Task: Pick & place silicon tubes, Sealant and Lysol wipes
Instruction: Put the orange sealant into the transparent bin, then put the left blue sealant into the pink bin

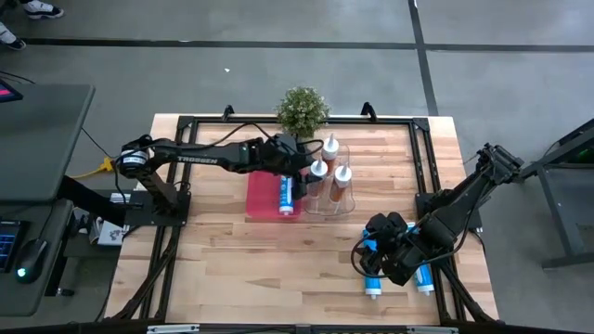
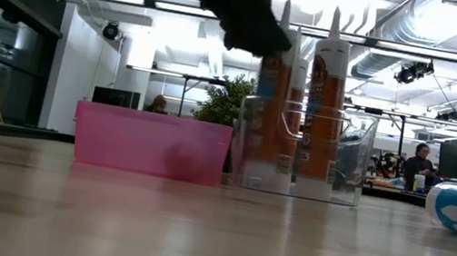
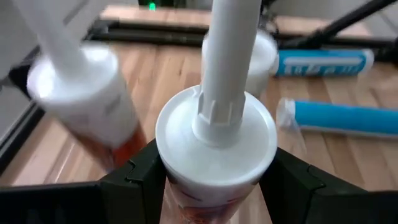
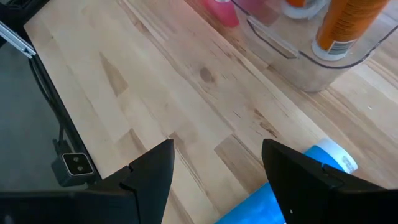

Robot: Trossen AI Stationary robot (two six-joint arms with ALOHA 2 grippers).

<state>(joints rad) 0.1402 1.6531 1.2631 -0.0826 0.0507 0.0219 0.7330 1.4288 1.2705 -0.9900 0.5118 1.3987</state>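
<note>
Left gripper (image 3: 214,180) is clamped on an upright orange tube (image 3: 214,134) — both dark fingers (image 3: 140,180) pressed against its sides just under the white cap, nozzle pointing up past the wrist camera. From above, that gripper (image 1: 302,165) sits at the left edge of the clear bin (image 1: 345,206), with the pink tray (image 1: 264,197) just beside it on the left and a blue tube (image 1: 287,195) lying in the tray. Two more orange tubes (image 1: 342,179) stand upright in the bin, and the low view shows them side by side behind the clear wall (image 2: 303,154), the pink tray (image 2: 151,141) to their left. A small plant (image 1: 303,109) stands at the table's far edge, behind the bin. Over to the right — the right gripper (image 1: 379,252) hangs high near the table's right front corner, fingers (image 4: 152,171) spread apart and holding nothing, directly above a blue tube (image 4: 273,199) lying on the wood. A second blue tube (image 1: 424,277) lies just beside it.
</note>
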